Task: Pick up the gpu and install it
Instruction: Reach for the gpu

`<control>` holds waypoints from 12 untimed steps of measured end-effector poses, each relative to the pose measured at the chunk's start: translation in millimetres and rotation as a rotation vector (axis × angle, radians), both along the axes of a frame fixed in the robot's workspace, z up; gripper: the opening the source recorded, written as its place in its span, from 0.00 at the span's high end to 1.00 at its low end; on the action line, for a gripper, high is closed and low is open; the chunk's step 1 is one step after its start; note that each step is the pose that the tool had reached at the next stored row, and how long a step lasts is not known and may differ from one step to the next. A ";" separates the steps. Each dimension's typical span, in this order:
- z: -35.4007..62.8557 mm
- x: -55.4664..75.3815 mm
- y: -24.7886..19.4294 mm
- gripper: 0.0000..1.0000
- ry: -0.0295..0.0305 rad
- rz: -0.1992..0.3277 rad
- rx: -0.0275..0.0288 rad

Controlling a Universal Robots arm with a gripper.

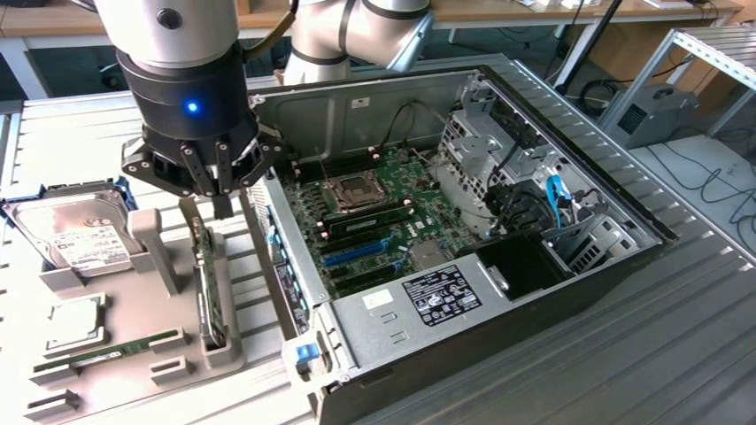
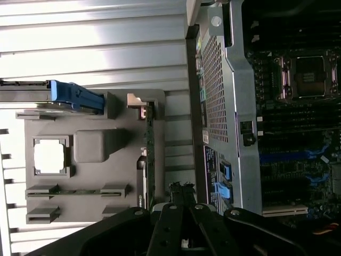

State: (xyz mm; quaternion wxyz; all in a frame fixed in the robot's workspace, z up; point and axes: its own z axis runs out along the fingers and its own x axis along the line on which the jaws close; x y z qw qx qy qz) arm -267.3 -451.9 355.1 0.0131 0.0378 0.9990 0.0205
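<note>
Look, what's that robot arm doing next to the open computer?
The robot arm's fingers are shut and hover close over one end of the gpu. The gpu stands on its edge in a gray parts tray, not picked up yet. Beside the tray sits the open computer case, its motherboard showing.

This is a robotics lab or test workshop. A robot arm (image 1: 177, 53) at the upper left hangs over a ribbed metal table (image 1: 614, 354). An open PC case (image 1: 343, 111) lies on its side at the centre, its motherboard bare. At the lower left a grey moulded tray (image 1: 130, 305) keeps a drive (image 1: 81, 237) and a gpu (image 1: 209, 301) in fitted slots. Wooden desks (image 1: 520, 11) line the top edge, with an aluminium frame (image 1: 709, 49) and loose floor cables (image 1: 721, 181) at the right.
</note>
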 end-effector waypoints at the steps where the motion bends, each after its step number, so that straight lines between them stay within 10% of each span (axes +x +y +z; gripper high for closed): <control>1: -0.1 0.0 -0.5 0.89 0.0000 0.000 0.0000; 12: -0.9 0.0 -4.0 0.89 0.0000 0.000 -0.0004</control>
